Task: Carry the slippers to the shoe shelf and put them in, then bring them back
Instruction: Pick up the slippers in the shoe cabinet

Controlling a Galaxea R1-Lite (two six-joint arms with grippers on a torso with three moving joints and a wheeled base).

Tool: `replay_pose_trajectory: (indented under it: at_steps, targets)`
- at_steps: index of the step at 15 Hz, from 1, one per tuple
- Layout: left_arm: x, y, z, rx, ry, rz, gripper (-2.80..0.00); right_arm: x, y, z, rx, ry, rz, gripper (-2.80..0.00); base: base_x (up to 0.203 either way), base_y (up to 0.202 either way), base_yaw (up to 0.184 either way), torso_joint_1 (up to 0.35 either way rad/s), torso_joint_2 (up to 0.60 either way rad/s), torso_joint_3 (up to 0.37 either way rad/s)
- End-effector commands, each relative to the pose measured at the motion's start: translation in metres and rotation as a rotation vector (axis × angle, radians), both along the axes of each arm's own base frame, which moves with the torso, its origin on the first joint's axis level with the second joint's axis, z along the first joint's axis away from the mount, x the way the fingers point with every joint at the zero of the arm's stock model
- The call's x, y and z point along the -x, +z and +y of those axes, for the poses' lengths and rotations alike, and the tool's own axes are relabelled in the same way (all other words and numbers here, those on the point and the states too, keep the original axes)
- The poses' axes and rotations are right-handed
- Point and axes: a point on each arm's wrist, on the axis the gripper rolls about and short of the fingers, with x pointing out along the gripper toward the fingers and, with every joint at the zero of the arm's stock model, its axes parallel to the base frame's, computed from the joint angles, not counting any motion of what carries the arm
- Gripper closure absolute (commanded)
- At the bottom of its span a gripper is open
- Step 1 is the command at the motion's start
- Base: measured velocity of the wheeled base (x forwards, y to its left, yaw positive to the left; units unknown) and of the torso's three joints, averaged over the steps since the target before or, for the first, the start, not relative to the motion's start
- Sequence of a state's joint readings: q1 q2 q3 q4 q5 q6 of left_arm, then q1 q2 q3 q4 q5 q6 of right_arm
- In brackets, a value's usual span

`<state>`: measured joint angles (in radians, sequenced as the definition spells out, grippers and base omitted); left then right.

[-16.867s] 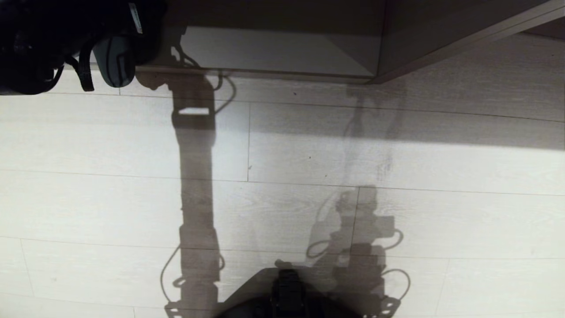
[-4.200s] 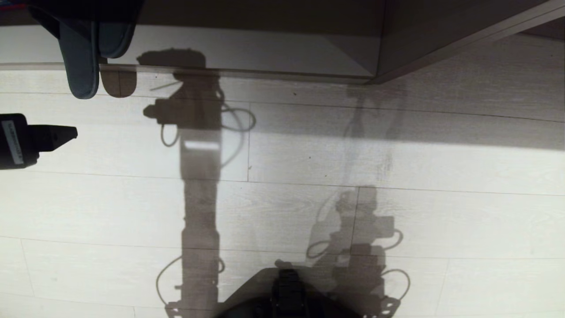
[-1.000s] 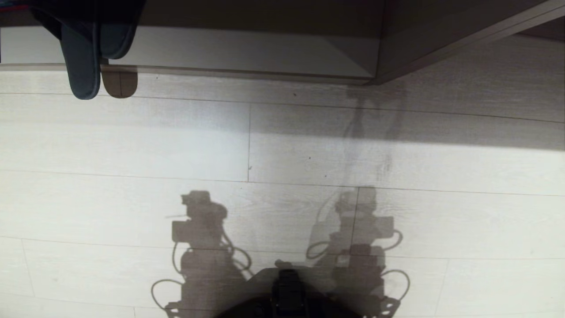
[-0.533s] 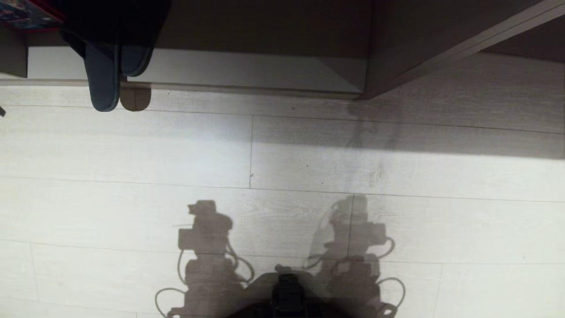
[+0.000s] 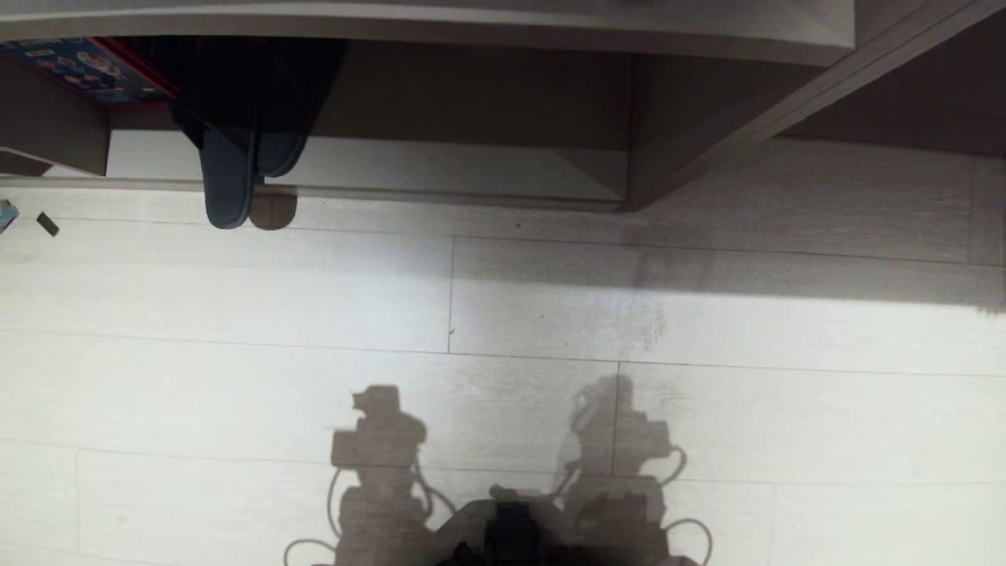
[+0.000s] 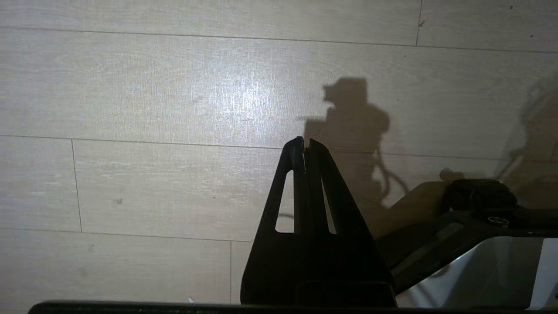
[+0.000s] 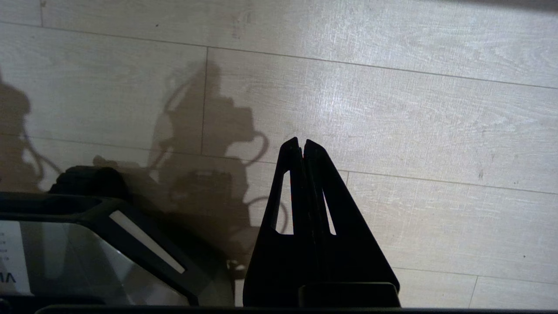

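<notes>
The grey-blue slippers (image 5: 232,177) lie in the shoe shelf (image 5: 440,169) at the far left of the head view, stacked, their heel ends sticking out over the cubby's front edge; their toes are lost in the dark inside. Neither gripper shows in the head view, only two arm shadows on the floor near the robot's base. In the left wrist view my left gripper (image 6: 304,146) hangs over bare floor, shut and empty. In the right wrist view my right gripper (image 7: 301,146) is also shut and empty over the floor.
Pale wood-plank floor (image 5: 550,314) fills the space between me and the shelf. The shelf's right side panel (image 5: 652,157) juts forward. A red-edged box (image 5: 86,67) sits in the cubby's left compartment. A small dark scrap (image 5: 47,224) lies on the floor at far left.
The whole head view has slid downward as the camera tilted up: the shelf's top board and more of the cubby now show. The slippers and both arms stay as they were.
</notes>
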<state>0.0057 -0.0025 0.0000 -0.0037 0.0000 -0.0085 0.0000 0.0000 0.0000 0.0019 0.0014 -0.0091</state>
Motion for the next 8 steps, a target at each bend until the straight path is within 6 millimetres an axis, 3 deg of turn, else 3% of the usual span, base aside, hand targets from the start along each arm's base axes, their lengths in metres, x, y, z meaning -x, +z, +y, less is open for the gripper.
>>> replay_pose_trajectory:
  at_steps: [1,8]
  targets:
    - [-0.0002,0.0001,0.0,0.001,0.0,0.002,0.0,-0.0001,0.0001,0.0,0.0,0.0,0.001,0.0,0.0,0.0,0.0,-0.001,0.01,0.201]
    - [-0.0002,0.0001,0.0,0.001,0.0,0.002,0.0,-0.0001,0.0001,0.0,0.003,-0.001,0.001,0.0,0.0,0.0,0.0,0.002,0.0,0.201]
